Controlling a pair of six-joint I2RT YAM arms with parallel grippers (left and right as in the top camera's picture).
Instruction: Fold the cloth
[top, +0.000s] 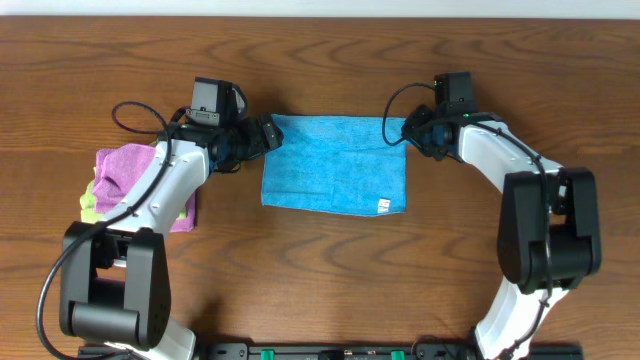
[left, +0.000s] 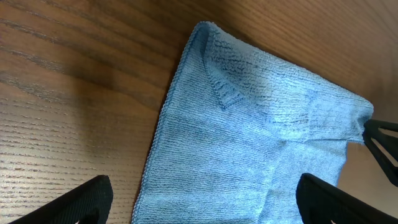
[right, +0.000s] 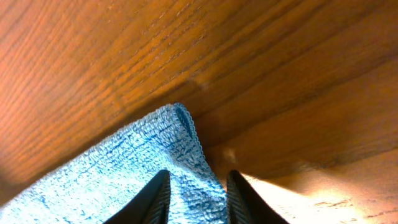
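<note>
Nearest the robot's base: bare wooden table (top: 320, 270).

Next: blue terry cloth (top: 335, 165), lying flat at table centre with its long axis left to right. A small white tag (top: 383, 206) sits at the near right corner. No writing is legible on it, and no brand shows anywhere.

Left of it, well apart: a pink cloth (top: 125, 165) heaped over a yellow-green one (top: 90, 208), partly under the left arm.

Far edge: both grippers sit at the cloth's far corners, one each, the right one down at the cloth, the left one higher above it.
- Left gripper (top: 270, 133): at the far left corner, jaws spread wide. In the wrist view the cloth lies between and beyond them, not gripped.
- Right gripper (top: 408, 133): at the far right corner, fingers (right: 158, 194) drawn in with the corner's hemmed edge between them. It looks to be pinching that corner, and the left wrist view shows the corner drawn to a point at it.

Judgement: the fold turns on carrying the far edge toward the near edge, across the short axis. The left corner needs gripping first.
</note>
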